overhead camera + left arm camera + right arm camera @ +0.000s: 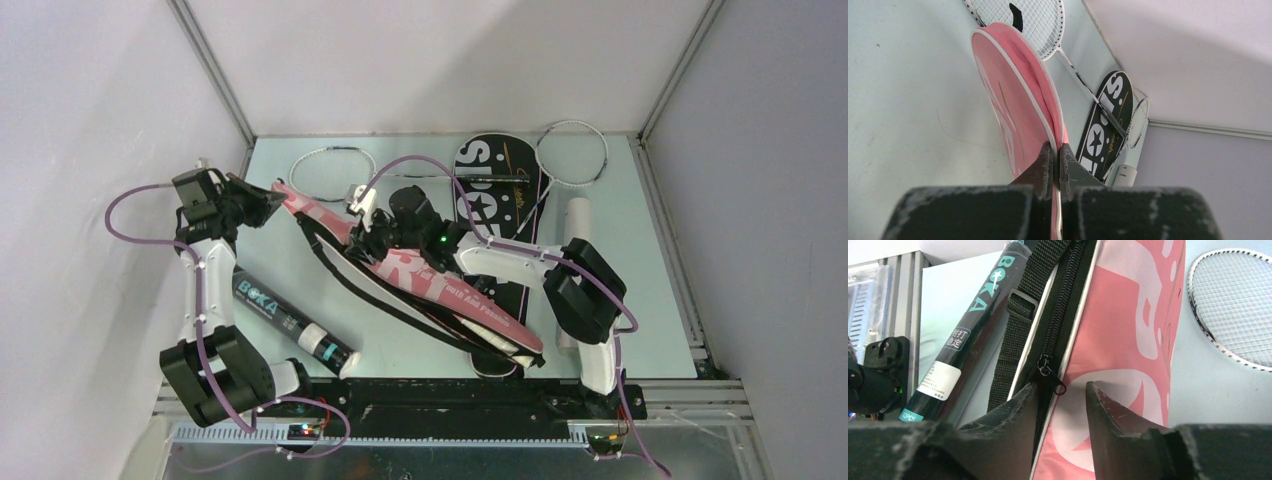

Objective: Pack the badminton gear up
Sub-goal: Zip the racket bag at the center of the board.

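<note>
Jaws of the left gripper [1054, 147] were clenched on the white-piped rim of the pink cover [1013, 100], and in the overhead view we saw that gripper [268, 200] holding the cover's [480, 310] far-left end, toward the back of the table [400, 345]. From there the cover ran diagonally to the near right, with its black strap [340, 275] trailing along its left edge. We found the right gripper [378, 238] over the middle of the cover. In its wrist view the gripper [1062, 387] was parted, with open space between the fingers. The zipper pull [1048, 372] sat in that gap, close against one finger and not pinched. The black zipper track ran up between the pink panel [1128, 340] and the strap [1020, 325]. A black shuttle tube [285, 320] lettered in teal lay on the table beside the left arm, apart from the cover. A black cover [495, 185] with white lettering lay at the back, and a thin racket shaft crossed it. We saw one white racket head [330, 170] just behind the pink cover at back left, and a second racket head [572, 152] at back right, beside the black cover. A white tube [578, 220] lay along the right side, partly hidden by the right arm. We could not pick out any shuttlecocks.
</note>
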### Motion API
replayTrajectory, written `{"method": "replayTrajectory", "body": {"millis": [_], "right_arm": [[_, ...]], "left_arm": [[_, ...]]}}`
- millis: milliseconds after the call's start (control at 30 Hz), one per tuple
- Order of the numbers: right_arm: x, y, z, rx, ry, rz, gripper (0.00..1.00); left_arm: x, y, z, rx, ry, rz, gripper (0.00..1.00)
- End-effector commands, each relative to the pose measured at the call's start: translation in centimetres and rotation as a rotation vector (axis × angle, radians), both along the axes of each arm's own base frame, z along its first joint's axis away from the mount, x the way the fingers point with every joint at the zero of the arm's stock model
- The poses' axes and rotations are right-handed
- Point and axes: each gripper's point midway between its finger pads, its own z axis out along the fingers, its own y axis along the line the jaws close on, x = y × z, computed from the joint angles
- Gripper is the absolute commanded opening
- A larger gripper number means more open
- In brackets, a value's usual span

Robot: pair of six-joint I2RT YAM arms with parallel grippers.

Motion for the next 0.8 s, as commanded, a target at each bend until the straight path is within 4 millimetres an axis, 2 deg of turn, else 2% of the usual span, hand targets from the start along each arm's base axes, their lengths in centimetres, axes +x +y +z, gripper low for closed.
{"method": "replayTrajectory", "body": {"millis": [0,33,133,167,433,767], "right_arm": [[-0.2,1.6,2.8,0.079,-0.078,0.054,0.32],[-0.3,1.6,2.8,0.080,-0.079,0.055,0.27],[-0.5,1.5,2.9,0.083,-0.078,0.063,0.04],[-0.6,1.4,3.0,0.085,-0.077,0.069,0.01],[-1.5,-0.5,2.7,0.042,-0.090,0.087,0.00],[-2.2,-3.9,0.9,-0.075,-0.129,0.050,0.00]], "left_arm": [[0.5,-0.5,3.5,0.021,-0.124,-0.034,0.00],[0.6,-0.5,3.5,0.021,-0.125,-0.034,0.00],[0.6,-0.5,3.5,0.022,-0.125,-0.033,0.00],[0.6,-0.4,3.5,0.024,-0.124,-0.032,0.00],[0.8,0.7,3.2,0.093,-0.085,-0.011,0.00],[1.6,2.9,4.9,0.202,-0.061,0.038,0.00]]}}
